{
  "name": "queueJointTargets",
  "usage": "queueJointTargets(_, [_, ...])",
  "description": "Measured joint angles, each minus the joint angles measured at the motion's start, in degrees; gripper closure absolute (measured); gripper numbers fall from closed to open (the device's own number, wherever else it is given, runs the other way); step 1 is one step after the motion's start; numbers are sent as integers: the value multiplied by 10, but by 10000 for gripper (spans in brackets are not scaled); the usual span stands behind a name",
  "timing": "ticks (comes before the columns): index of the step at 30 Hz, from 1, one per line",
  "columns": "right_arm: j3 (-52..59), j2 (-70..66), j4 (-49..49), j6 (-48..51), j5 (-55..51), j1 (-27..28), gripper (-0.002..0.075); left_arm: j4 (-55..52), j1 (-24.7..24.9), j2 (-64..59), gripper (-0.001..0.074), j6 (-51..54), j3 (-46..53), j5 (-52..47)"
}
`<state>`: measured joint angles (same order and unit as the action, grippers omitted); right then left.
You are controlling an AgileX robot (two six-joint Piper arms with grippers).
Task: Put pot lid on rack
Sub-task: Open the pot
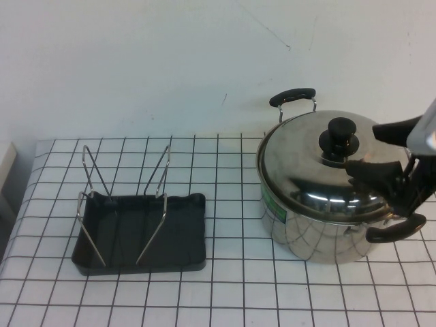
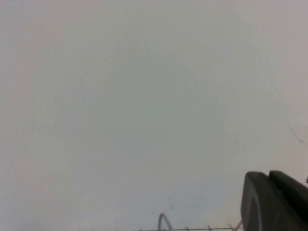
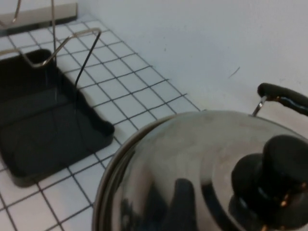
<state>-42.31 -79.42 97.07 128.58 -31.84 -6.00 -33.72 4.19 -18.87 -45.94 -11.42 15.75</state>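
Stainless pot lid (image 1: 320,163) sits on its pot (image 1: 320,231) near the worktop's right edge; rack (image 1: 139,231) lies well apart, toward the left. Right gripper (image 1: 381,151), claw apart, hovers beside the knob (image 1: 340,133). Left gripper (image 2: 276,202): shut, empty. Risk: an off-centre pinch slipping off the knob.

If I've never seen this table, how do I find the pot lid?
Find the big shiny pot on the right of the checked table. The pot lid sits on it, by the open right gripper; the left gripper is away. Unlike the black rack, it's round, domed steel with a black knob.
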Motion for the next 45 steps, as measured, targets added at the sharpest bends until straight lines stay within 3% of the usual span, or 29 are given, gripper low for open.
queueJointTargets(2, [-24, -16, 0, -18, 0, 0, 129, -115, 0, -41, 737, -82, -24, 48])
queueJointTargets(6, [-70, -50, 1, -30, -1, 0, 90, -232, 0, -117, 737, -190, -64, 105])
queueJointTargets(14, [-154, -139, 1, -58, -1, 0, 83, -243, 0, -216, 737, -224, -103, 140])
queueJointTargets(27, [-195, -225, 4, -114, -14, 0, 123, -220, 0, -230, 737, -225, -108, 175])
queueJointTargets(31, [-195, -226, 4, -114, -21, -1, 190, -220, 0, -230, 737, -225, -108, 175])
queueJointTargets(36, [-195, -226, 4, -108, -27, -1, 396, -220, 0, -230, 737, -236, -108, 185])
queueJointTargets(45, [-196, -223, 4, -105, -38, -1, 392, -221, 0, -230, 737, -256, -108, 253])
